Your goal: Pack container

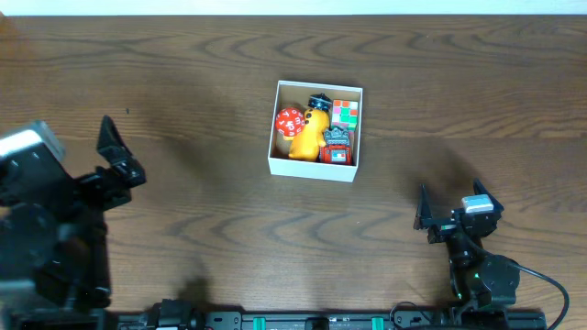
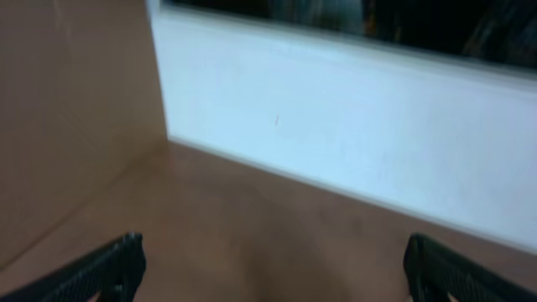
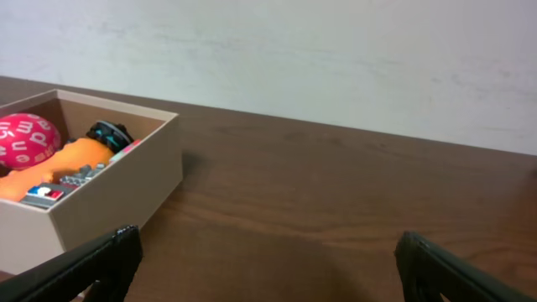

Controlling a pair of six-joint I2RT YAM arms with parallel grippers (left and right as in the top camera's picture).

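Slightly above centre of the overhead view, container (image 1: 312, 168), packed with a red lettered ball (image 1: 289, 121), yellow toy (image 1: 309, 137), puzzle cube (image 1: 346, 113) and small robot (image 1: 337, 148). At left edge, left gripper (image 1: 122, 151), fingers spread, empty. At lower right, right gripper (image 1: 449, 194), fingers likewise parted, well apart from container.

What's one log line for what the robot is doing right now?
container: toys inside | left gripper: open, empty | right gripper: open, empty | both apart from container

Dark wooden table (image 1: 183, 211) against a white wall (image 3: 336, 59).
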